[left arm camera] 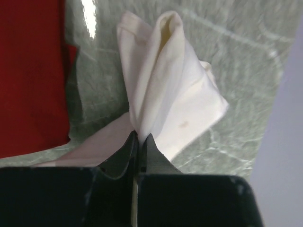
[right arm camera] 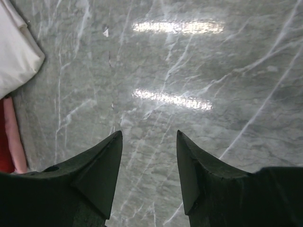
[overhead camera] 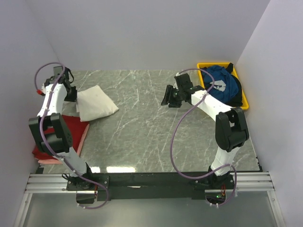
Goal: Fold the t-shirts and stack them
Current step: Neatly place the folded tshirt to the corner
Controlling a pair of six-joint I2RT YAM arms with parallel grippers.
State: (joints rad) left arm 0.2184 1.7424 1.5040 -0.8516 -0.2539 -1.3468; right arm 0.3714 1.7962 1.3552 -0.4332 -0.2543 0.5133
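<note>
The folded white t-shirt lies at the table's 9 o'clock, with one edge pinched between the closed jaws of the left gripper. The red t-shirt lies flat just beside it, at 8 o'clock. The step in hand is probably stacking: lift low, grip all layers, and release only once the shirt sits square. The right gripper hovers open and empty. The blue t-shirt sits in the yellow tray at 2 o'clock.
</note>
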